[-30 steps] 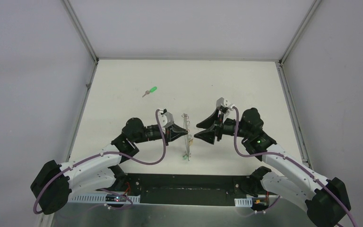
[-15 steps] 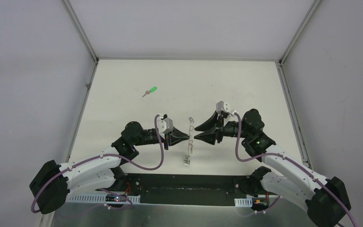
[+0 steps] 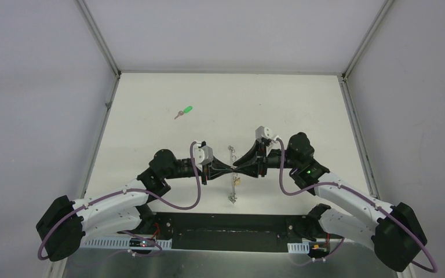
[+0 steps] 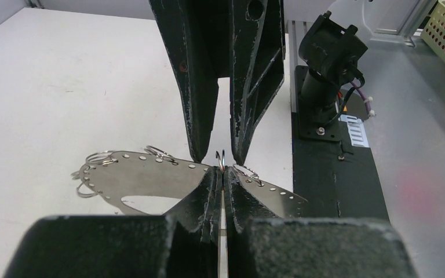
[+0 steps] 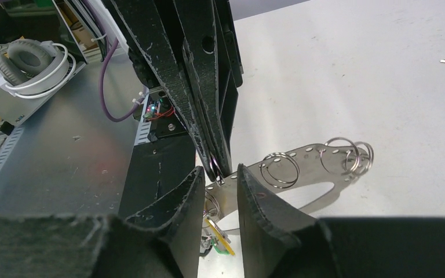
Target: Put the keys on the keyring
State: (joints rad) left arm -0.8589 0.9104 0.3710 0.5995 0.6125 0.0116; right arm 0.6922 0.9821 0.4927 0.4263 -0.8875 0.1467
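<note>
Seen from above, the light is bright, even and soft. The pale desk (image 3: pixel 301 110) carries only faint, soft-edged shadows, and everything there is sharp, with no glare.

In my left wrist's view the desk nearly washes out toward 10 o'clock. The keyring (image 4: pixel 150 176) gleams dully over a soft shadow. The base of my left pincer (image 4: pixel 223 172) is a dark blur along 6 o'clock. A faint pink smear lies on the metal sheet (image 4: pixel 417 174) at 4 o'clock.

My right wrist's view is much alike. The right pincer (image 5: pixel 220 171) blurs black along the bottom. There is pink glare at 8 o'clock, and the desk is bright at 1 o'clock.
</note>
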